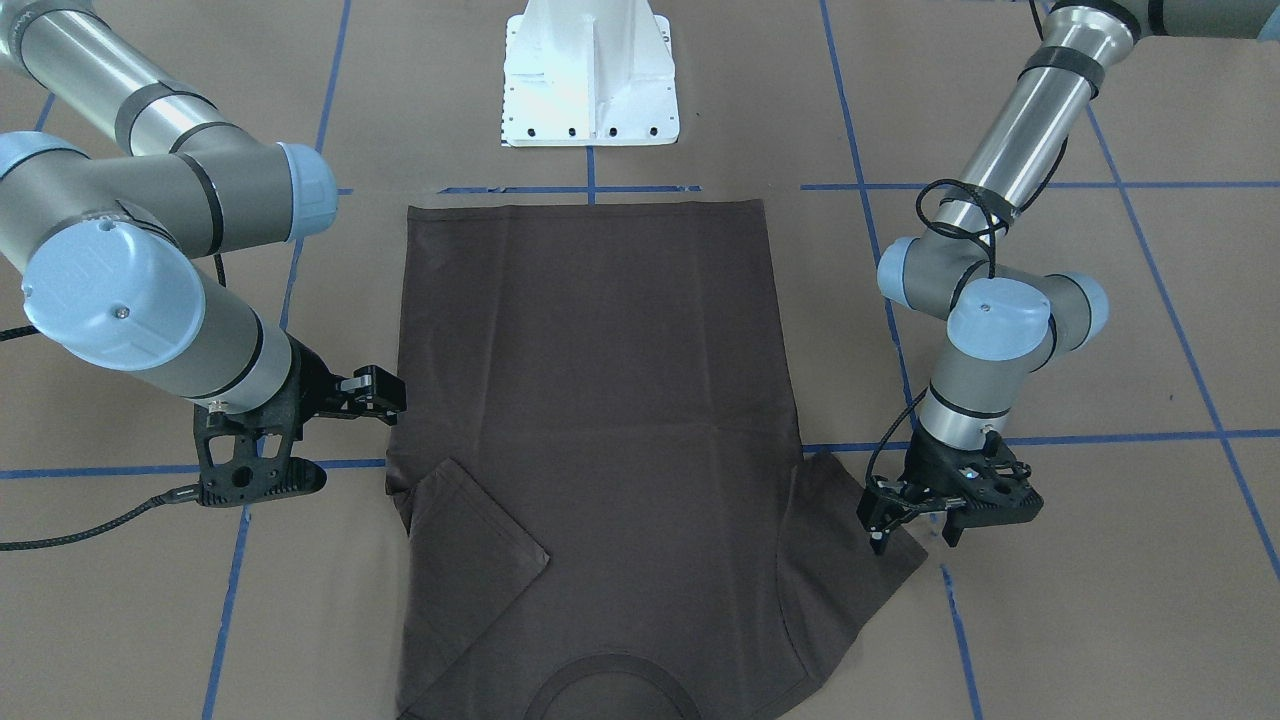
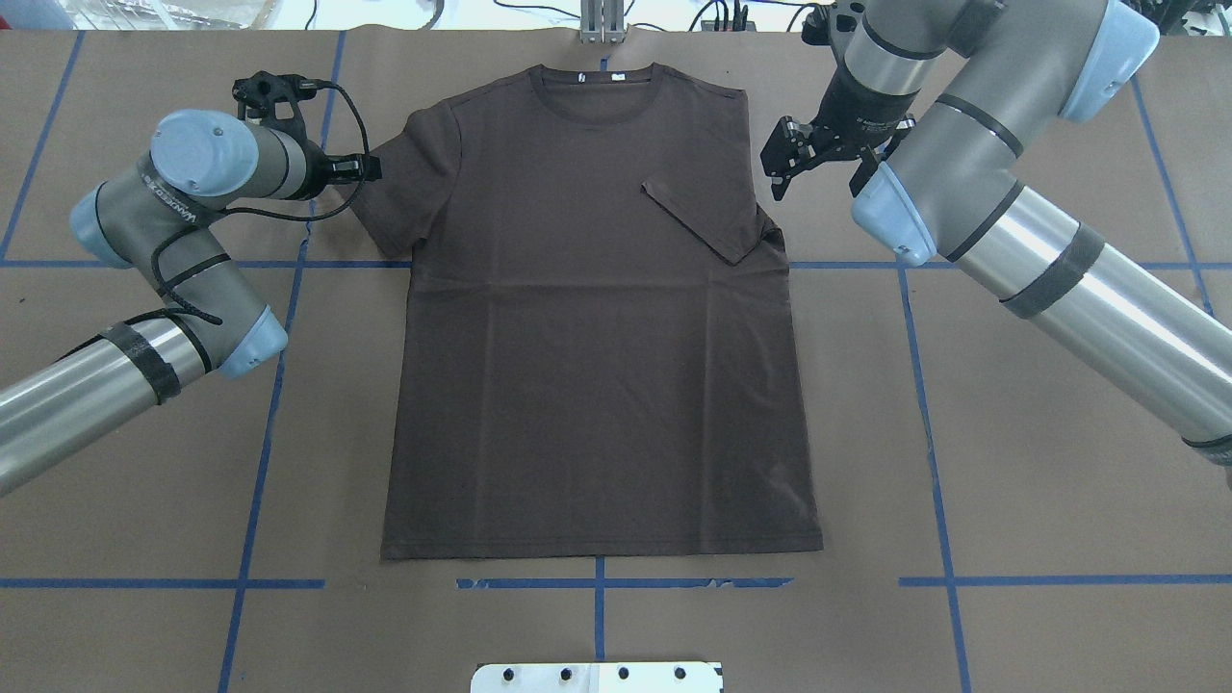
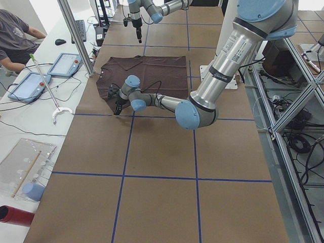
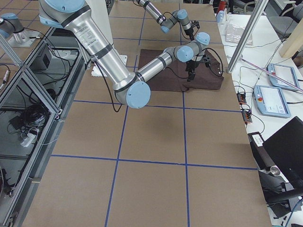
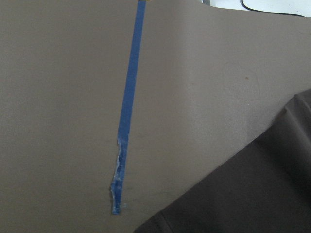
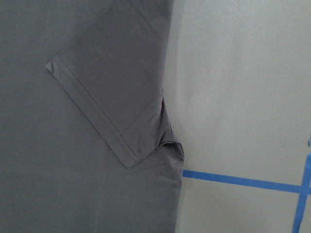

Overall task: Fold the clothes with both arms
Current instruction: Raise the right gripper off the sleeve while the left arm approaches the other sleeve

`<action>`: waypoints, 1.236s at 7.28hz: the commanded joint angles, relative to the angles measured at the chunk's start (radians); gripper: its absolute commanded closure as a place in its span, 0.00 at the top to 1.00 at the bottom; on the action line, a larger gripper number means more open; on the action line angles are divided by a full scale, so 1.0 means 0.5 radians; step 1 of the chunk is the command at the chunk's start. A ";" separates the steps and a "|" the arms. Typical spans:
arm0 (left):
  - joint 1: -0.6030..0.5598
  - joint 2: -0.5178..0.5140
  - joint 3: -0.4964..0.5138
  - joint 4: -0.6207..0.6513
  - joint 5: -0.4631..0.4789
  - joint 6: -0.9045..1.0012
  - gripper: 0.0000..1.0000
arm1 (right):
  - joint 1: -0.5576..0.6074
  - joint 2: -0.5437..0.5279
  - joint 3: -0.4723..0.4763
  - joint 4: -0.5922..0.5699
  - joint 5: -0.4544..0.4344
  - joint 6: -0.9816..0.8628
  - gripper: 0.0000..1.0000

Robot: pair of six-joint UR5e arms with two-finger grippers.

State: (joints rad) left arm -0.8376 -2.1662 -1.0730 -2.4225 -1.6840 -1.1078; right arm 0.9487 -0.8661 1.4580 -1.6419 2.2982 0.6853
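Note:
The dark brown T-shirt [image 2: 597, 385] lies flat on the brown table, collar [image 2: 597, 91] away from the robot's base. One sleeve [image 2: 703, 217] is folded inward onto the chest, and it also shows in the right wrist view [image 6: 112, 97]. My right gripper [image 2: 778, 168] hovers open just outside that shoulder, holding nothing. The other sleeve [image 2: 399, 183] is spread out flat. My left gripper [image 1: 912, 540] is open at that sleeve's outer edge, one finger over the cloth and one off it. The left wrist view shows only a corner of the sleeve [image 5: 252, 194].
The white pedestal base [image 1: 590, 80] stands just past the shirt's hem. Blue tape lines [image 2: 274, 404] cross the brown table cover. A side bench holds tablets [image 3: 63, 65] and a seated person [image 3: 15, 35]; an aluminium post [image 3: 76, 35] stands by the collar end.

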 commanded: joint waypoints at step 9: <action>0.003 -0.045 0.051 0.004 0.012 0.013 0.15 | 0.005 -0.004 0.020 -0.002 -0.010 0.010 1.00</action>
State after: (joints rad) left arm -0.8363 -2.1851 -1.0490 -2.4212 -1.6785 -1.1043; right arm 0.9515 -0.8669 1.4680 -1.6429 2.2939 0.6903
